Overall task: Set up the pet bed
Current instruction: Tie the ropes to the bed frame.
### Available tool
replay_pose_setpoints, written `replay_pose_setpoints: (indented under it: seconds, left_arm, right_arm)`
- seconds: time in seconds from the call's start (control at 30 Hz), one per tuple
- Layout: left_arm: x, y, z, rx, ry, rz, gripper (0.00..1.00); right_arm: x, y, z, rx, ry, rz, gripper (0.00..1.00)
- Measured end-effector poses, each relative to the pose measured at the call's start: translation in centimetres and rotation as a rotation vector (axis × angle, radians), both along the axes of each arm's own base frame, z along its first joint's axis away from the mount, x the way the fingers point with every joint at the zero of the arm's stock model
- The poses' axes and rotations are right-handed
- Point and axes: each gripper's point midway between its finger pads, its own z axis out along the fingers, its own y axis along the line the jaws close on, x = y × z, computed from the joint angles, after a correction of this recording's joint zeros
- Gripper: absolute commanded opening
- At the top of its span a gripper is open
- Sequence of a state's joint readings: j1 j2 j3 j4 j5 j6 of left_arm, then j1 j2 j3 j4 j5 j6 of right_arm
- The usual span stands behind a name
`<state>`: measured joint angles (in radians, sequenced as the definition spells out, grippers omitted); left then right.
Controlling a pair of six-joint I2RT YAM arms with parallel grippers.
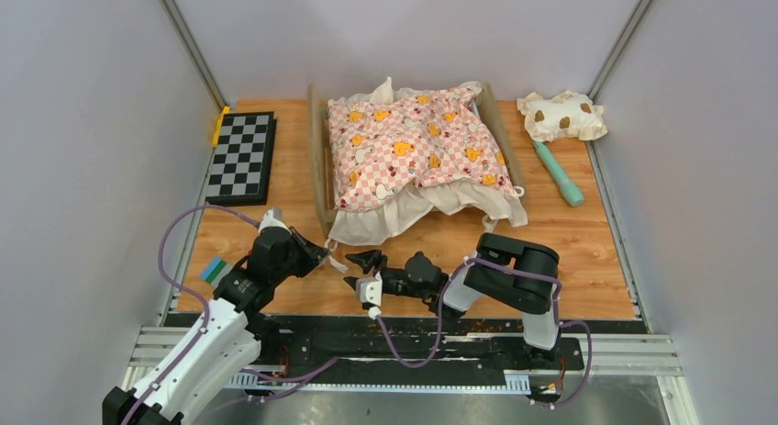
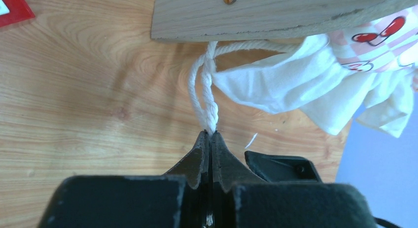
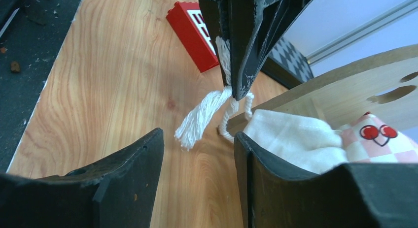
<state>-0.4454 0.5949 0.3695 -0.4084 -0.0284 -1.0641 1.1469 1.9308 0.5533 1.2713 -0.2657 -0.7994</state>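
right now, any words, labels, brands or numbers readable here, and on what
None can be read.
The red block bears a white mark, too cropped and blurred to read.
The pink checkered cushion carries only pictures, no words.
The chessboard shows plain squares.

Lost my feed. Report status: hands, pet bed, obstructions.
Left hand shut on white cord at corner of pet bed. Right hand open beside cord's frayed end. Pink cushion on bed, its white ruffle bunched beside the cord.
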Motion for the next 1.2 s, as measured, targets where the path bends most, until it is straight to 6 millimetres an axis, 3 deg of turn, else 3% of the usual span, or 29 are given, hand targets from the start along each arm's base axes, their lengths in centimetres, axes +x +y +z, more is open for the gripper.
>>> replay_pose_setpoints:
  seconds: [0.43, 0.6, 0.7, 0.93, 1.2]
  left_arm:
    - [0.1, 1.1, 1.1, -0.132, 0.047, 0.201, 0.0]
    - [-0.3, 1.2, 0.8, -0.198, 0.107, 0.281, 0.0]
    - [-0.4, 1.6, 0.7, -0.221, 0.127, 0.326, 0.0]
    - [-0.4, 1.9, 0.8, -0.278, 0.15, 0.399, 0.0]
    - [-0.3, 1.9, 1.5, -0.376, 0.171, 0.471, 0.0]
  right_arm:
    - [0.9, -0.8, 0.6, 0.022, -0.04, -0.114, 0.54]
    - [1.0, -0.6, 1.4, 0.05, -0.042, -0.146, 0.33]
    - [0.9, -0.6, 1.5, 0.064, -0.02, -0.154, 0.28]
    - [0.6, -0.9, 0.5, 0.064, 0.023, -0.152, 0.31]
    - [1.4, 0.5, -1.2, 0.062, 0.023, -0.168, 0.39]
